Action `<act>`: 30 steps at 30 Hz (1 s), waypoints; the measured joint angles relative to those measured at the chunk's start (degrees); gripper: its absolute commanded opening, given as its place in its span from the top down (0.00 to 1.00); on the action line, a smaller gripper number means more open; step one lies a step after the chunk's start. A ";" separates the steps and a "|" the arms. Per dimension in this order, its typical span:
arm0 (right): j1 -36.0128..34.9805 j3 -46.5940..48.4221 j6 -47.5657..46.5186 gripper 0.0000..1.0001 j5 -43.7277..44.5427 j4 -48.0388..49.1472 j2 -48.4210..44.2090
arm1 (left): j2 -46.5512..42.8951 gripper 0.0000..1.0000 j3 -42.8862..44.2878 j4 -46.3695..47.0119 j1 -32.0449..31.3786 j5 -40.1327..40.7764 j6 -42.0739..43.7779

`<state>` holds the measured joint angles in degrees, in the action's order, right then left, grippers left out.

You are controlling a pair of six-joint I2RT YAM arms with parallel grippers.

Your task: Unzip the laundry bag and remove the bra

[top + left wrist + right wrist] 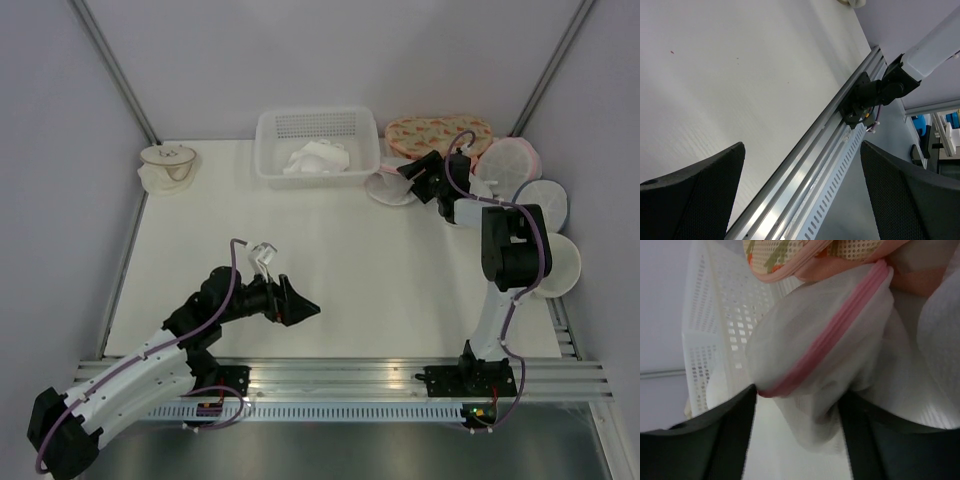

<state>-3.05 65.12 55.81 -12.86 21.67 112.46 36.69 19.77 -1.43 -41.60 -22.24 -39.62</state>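
The laundry bag [387, 189], white mesh with a pink zip rim, lies at the back of the table, just right of the basket. My right gripper [405, 176] reaches it from the right. In the right wrist view the bag [805, 335] fills the gap between my fingers, and my right gripper [797, 392] is still closing around it, with the left finger against the pink rim. My left gripper [303, 308] is open and empty well above the near part of the table, above the front rail in its own view [802, 150]. The bra is hidden.
A white perforated basket [266, 150] holding white cloth [320, 160] stands at the back centre. A floral orange-pink bag [440, 132] lies behind the right gripper. A pink-rimmed round bag [512, 160], a blue-grey-rimmed one [546, 200] and a white one [562, 262] line the right edge. A cream round bag [168, 166] sits back left.
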 measured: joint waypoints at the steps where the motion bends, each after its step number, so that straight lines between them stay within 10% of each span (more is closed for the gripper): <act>1: 0.07 1.22 0.48 0.50 -0.15 0.59 1.53 | -0.11 0.00 0.00 -0.24 0.00 0.17 0.00; 4: 0.07 2.95 2.03 0.99 -0.48 1.42 4.02 | -1.01 0.00 0.00 -1.27 0.00 0.85 -0.02; 20: -0.72 -26.01 -10.38 1.00 -4.46 -12.09 -29.46 | -2.10 0.01 -0.83 -1.70 0.00 4.46 -0.09; 30: -19.89 -27.78 -27.67 1.00 -15.37 -26.03 -30.16 | 10.80 0.01 -0.76 1.31 0.00 12.81 0.96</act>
<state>-22.94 37.34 28.14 -28.23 -4.36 82.30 47.48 19.00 -0.12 -41.60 -9.43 -38.65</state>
